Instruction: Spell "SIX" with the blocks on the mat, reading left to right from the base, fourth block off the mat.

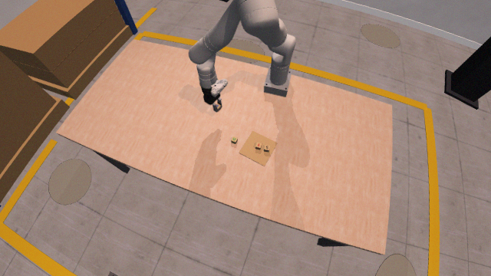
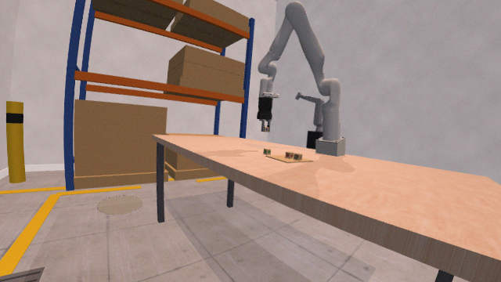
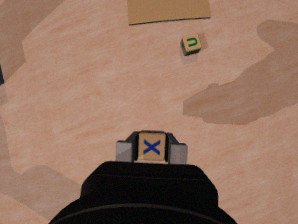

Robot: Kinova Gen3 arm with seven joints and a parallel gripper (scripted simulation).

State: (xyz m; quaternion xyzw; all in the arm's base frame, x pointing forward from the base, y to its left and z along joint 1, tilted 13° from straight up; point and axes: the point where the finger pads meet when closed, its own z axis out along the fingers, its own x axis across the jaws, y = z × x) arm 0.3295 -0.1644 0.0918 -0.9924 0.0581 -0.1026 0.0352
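A warehouse, or a workshop laid out like one.
A tall rack (image 2: 249, 78) holds big cardboard boxes (image 2: 121, 137) (image 1: 84, 42); yellow floor lines (image 1: 360, 85) (image 2: 31, 231) run outside the desk's (image 1: 326, 123) (image 2: 391, 188) edges, and a yellow post (image 2: 16, 145) stands beyond its far-left corner.

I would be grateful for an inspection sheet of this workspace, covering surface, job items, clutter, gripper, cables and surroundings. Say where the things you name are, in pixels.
Surface: pale wooden table (image 1: 337, 153) (image 2: 391, 196) (image 3: 75, 90), shadows across it; square tan mat (image 1: 251, 153) (image 2: 278, 157) (image 3: 170, 11) lies flat.
Job's things: wooden cube with red I (image 1: 258, 146) (image 2: 289, 155) and wooden cube with dark S (image 1: 266, 148) (image 2: 297, 157) near each other on the mat; wooden cube with green U (image 1: 234, 140) (image 2: 267, 151) (image 3: 191, 44) off it.
Clutter: nothing seen.
Gripper: black two-finger gripper (image 1: 217, 106) (image 2: 266, 128) (image 3: 152, 142), raised, closed on wooden cube with blue X (image 3: 152, 146).
Cables: nothing seen.
Surroundings: blue-and-orange metal rack (image 1: 126, 15) (image 2: 249, 78), brown boxes (image 1: 46, 23) (image 2: 117, 141), yellow post with black band (image 2: 16, 157).
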